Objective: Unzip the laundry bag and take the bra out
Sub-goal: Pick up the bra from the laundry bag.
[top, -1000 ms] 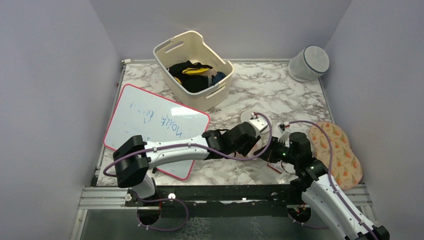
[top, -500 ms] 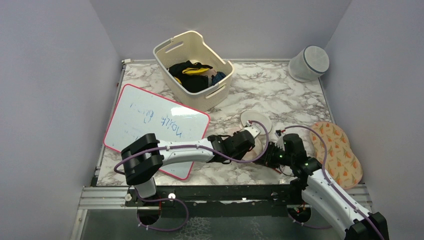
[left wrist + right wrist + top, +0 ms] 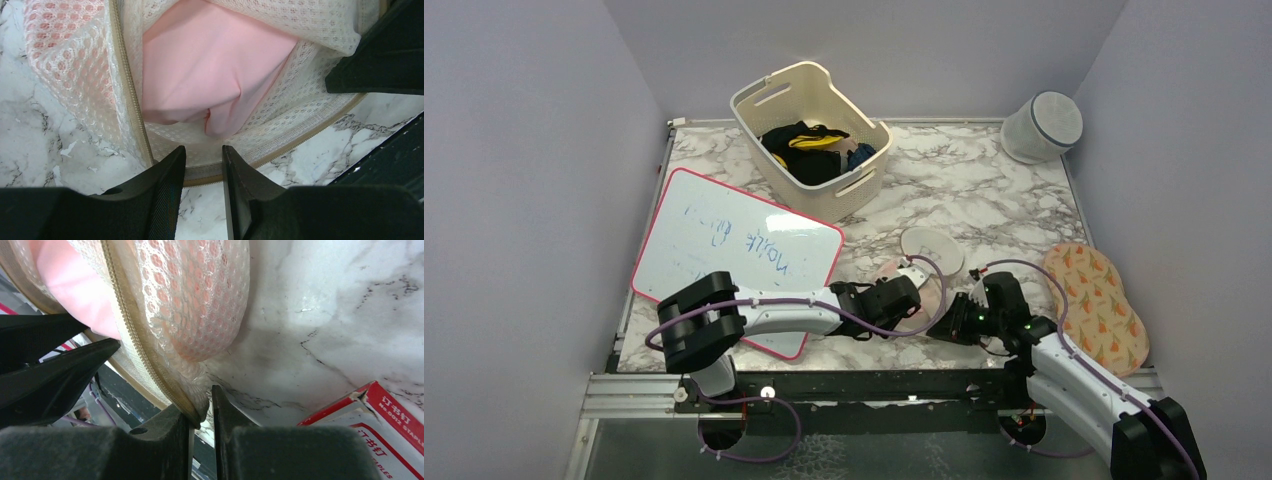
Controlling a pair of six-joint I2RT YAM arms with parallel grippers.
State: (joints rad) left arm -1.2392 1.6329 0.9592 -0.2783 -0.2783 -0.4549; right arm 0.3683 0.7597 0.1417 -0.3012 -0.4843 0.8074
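Note:
The cream mesh laundry bag (image 3: 927, 247) lies on the marble near the front, between my two grippers. Its zip is open. The pink bra (image 3: 210, 65) shows inside the bag (image 3: 75, 70). My left gripper (image 3: 204, 165) is part open at the bag's lower zip band; in the top view it (image 3: 911, 297) sits at the bag's near side. My right gripper (image 3: 201, 405) is shut on the bag's (image 3: 195, 300) bunched mesh edge by the zip, with the bra (image 3: 75, 295) showing at the left. In the top view the right gripper (image 3: 951, 318) is just right of the left gripper.
A red-and-white staple box (image 3: 380, 425) lies by the right gripper. A whiteboard (image 3: 734, 250) is on the left, a cream slotted basket (image 3: 809, 140) of clothes at the back, a white-grey cylinder (image 3: 1041, 127) at the back right, and a carrot-print pad (image 3: 1096, 305) at the right edge.
Both grippers have drawn back toward the near edge, the left one also to the left, pulling the bag with them. The bag's opening has spread and pink now shows.

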